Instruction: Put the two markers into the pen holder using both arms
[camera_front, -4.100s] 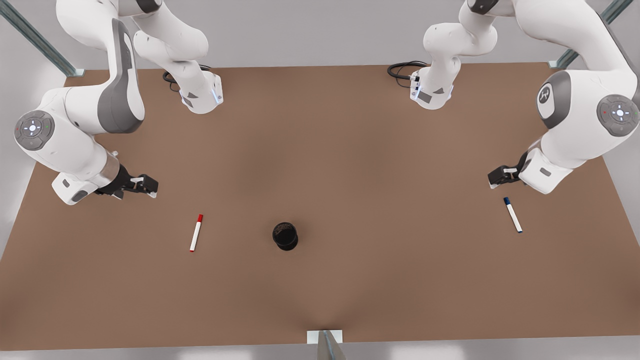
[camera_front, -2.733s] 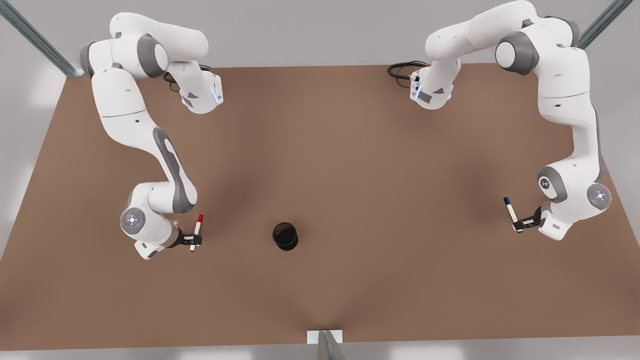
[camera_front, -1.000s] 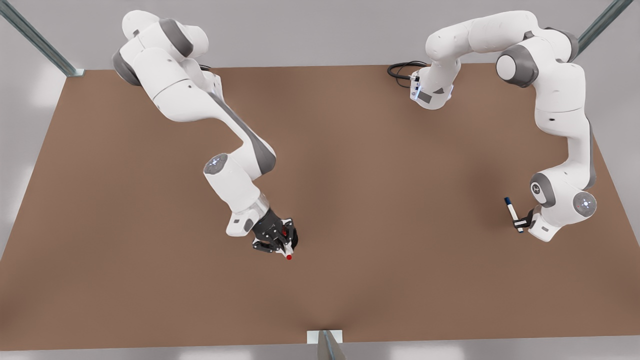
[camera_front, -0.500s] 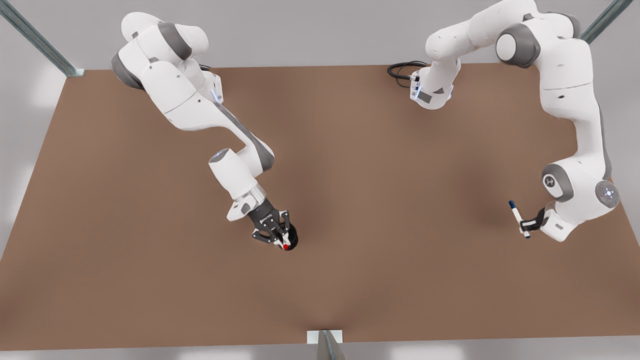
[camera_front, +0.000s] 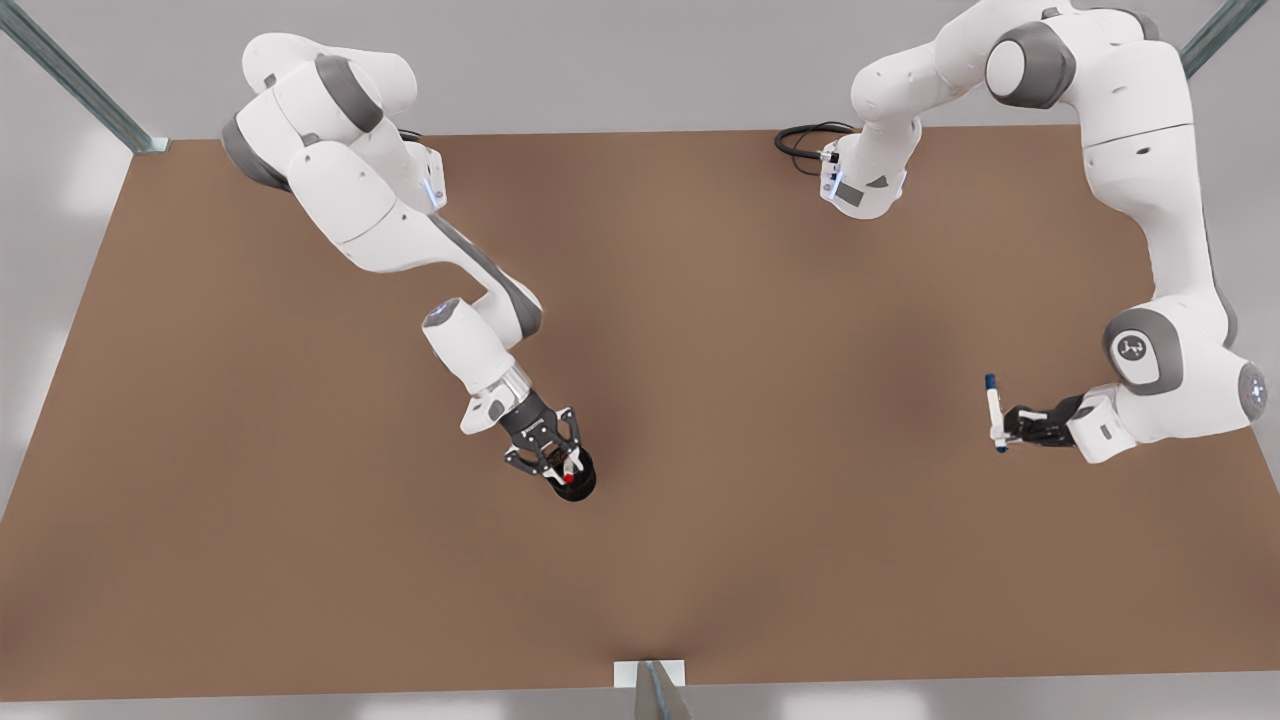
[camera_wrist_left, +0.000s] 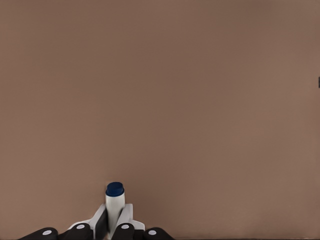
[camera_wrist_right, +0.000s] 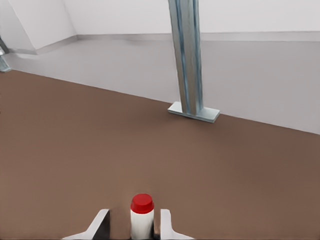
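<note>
The black pen holder (camera_front: 582, 491) stands on the brown table, a little toward the front view's left of centre. My right gripper (camera_front: 564, 467) hangs directly over it, open. The red marker (camera_front: 569, 479) stands upright in the holder between the spread fingers; in the right wrist view the red marker (camera_wrist_right: 142, 214) has a gap to my right gripper (camera_wrist_right: 135, 226) on each side. Toward the front view's right, my left gripper (camera_front: 1003, 426) is shut on the blue marker (camera_front: 992, 402), held above the table. In the left wrist view the blue marker (camera_wrist_left: 115, 199) pokes out of my left gripper (camera_wrist_left: 115, 226).
A metal post (camera_wrist_right: 187, 60) rises from the table's near edge, and the same metal post (camera_front: 650, 690) sits at the front view's bottom centre. Both arm bases and a black cable (camera_front: 803, 139) are at the back edge. Bare table lies between holder and left gripper.
The right gripper carried the red marker from the table to the holder, lowered it in and opened. The left gripper picked up the blue marker and has shifted toward the front view's left.
</note>
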